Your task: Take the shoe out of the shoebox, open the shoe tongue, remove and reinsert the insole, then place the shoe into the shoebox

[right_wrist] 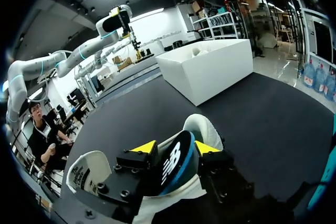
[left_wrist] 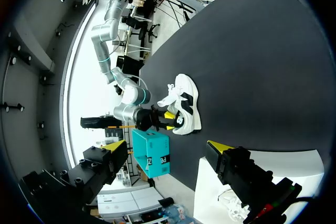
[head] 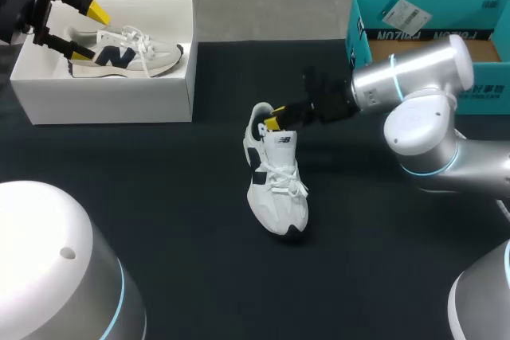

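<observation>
On my black table (head: 159, 197) the white shoebox (head: 111, 101) sits far left with a second shoe (head: 127, 57) inside. The shoe (head: 277, 189) stands mid-table. My right gripper (right_wrist: 170, 148) is closing on what looks like its insole (right_wrist: 176, 163), raised from the heel opening. My left gripper (head: 88, 33) hangs spread over the shoebox.

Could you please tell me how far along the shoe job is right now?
Done: a shoe stands on the table, out of the shoebox. In hand: the right gripper is closing on the insole at the shoe's opening; whether it is coming out or going back in, I cannot tell. Left: seating the insole and boxing the shoe. The left gripper hangs open over the shoebox.
</observation>
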